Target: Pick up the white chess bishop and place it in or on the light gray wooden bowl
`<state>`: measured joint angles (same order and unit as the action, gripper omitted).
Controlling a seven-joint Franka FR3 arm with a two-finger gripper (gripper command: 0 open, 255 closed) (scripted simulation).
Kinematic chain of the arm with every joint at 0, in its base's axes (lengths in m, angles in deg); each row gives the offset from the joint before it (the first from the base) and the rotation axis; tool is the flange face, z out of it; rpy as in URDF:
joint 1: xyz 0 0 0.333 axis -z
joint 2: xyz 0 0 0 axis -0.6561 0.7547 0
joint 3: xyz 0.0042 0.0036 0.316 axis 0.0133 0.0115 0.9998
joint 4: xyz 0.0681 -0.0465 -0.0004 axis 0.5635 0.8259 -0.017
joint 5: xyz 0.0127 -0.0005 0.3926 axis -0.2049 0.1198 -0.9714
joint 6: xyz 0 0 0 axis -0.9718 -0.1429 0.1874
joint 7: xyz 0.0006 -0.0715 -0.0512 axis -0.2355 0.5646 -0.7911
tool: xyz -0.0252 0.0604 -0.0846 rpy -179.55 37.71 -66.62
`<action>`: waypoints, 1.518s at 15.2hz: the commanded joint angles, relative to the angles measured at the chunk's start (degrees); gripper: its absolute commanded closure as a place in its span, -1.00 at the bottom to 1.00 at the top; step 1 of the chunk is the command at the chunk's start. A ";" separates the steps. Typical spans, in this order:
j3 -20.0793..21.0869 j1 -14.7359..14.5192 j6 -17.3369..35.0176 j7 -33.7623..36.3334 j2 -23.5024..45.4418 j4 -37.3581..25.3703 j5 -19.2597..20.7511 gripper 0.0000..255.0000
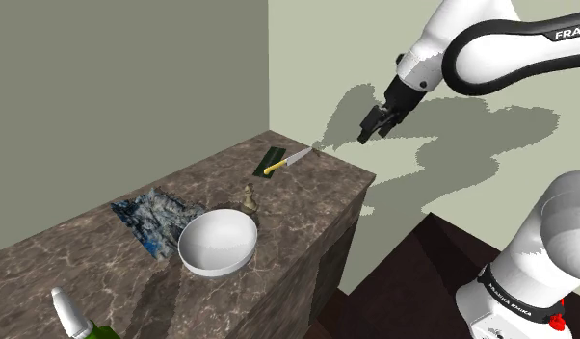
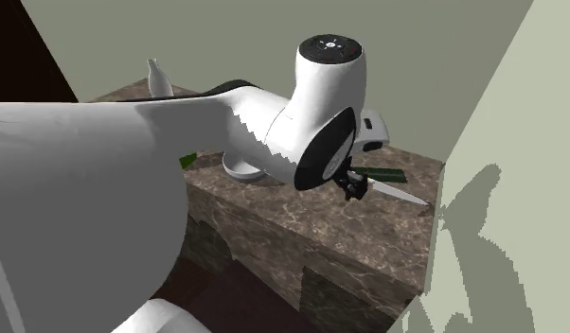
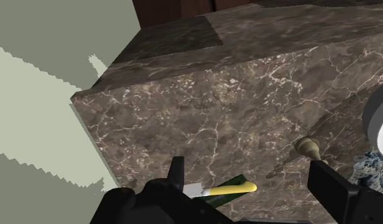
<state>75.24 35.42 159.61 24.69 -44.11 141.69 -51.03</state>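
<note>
Hand [image 3: 249, 170] spread, empty. Pale bishop [image 3: 308, 148] stands on tabletop [image 3: 235, 95] just beyond one fingertip: likely light, rigid, smooth, easily toppled. Pinch mid-body, above base.

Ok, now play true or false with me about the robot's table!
1. The chess piece sits inside the bowl. False: it stands on the counter beside the bowl.
2. The knife has a yellow handle. True.
3. The gripper is holding the chess piece. False: it is open and empty, up in the air near the counter's end.
4. A crumpled blue cloth lies next to the bowl. True.
</note>
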 commanded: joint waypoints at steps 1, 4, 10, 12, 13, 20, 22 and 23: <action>0.87 -1.23 6.50 0.62 2.75 1.52 -1.18 -1.00; 1.94 -3.10 16.50 1.13 8.26 3.13 -2.87 -1.00; 3.49 -7.34 36.34 1.46 22.72 2.66 -6.31 -1.00; 3.56 -9.09 42.48 1.21 28.14 1.40 -7.59 -1.00; 3.40 -10.17 45.41 0.92 30.90 0.57 -8.36 -1.00; -24.30 -35.31 62.64 31.36 50.39 -8.84 24.08 -1.00; -20.00 -33.10 66.27 28.35 55.39 -11.86 18.86 -1.00; -20.39 -33.94 67.92 29.19 57.98 -13.69 18.80 -1.00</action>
<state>56.33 4.24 225.27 54.57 11.17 129.29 -28.91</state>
